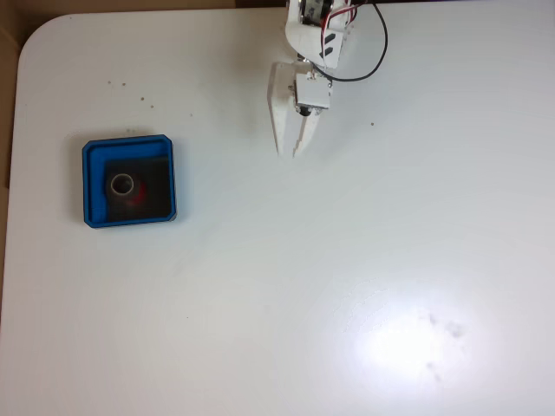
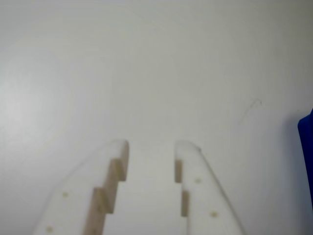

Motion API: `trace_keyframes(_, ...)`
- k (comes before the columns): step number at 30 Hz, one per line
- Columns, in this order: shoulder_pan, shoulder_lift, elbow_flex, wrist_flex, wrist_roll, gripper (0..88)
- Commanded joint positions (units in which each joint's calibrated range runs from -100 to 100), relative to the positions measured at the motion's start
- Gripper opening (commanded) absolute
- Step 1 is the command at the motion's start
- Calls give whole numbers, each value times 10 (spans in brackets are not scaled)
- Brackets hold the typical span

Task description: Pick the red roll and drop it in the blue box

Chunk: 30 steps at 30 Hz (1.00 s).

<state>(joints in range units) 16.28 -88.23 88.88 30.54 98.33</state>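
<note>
In the fixed view the red roll (image 1: 122, 184) lies inside the blue box (image 1: 128, 143) at the table's left, its pale hollow core facing up and a red patch beside it on the black floor. My white gripper (image 1: 288, 154) hangs at the top centre, far to the right of the box, fingers pointing down the picture. The wrist view shows the gripper (image 2: 151, 144) open by a narrow gap, with only bare white table between the stepped fingers. A sliver of the blue box (image 2: 307, 142) shows at the right edge of that view.
The white table (image 1: 347, 260) spreads wide around the arm, with a bright glare patch at the lower right. A black cable (image 1: 375, 61) loops off the wrist. Small dark specks dot the top left. The table's rounded corner is at the upper left.
</note>
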Motion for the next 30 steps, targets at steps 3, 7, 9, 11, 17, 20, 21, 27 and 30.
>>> trace_keyframes(3, -62, -46, 53, -63, 2, 80)
trace_keyframes(7, -110, -75, 82, -63, 2, 80)
trace_keyframes(9, -127, -89, 98, -63, 1, 80)
trace_keyframes(11, -139, -101, 111, -63, 1, 80)
trace_keyframes(17, -153, -104, 111, -63, 0, 80)
trace_keyframes(20, -153, -104, 111, -61, 0, 81)
trace_keyframes(21, -153, -104, 111, -60, 0, 81)
trace_keyframes(27, -154, -103, 111, -57, 4, 81)
trace_keyframes(30, -153, -103, 111, -57, 6, 80)
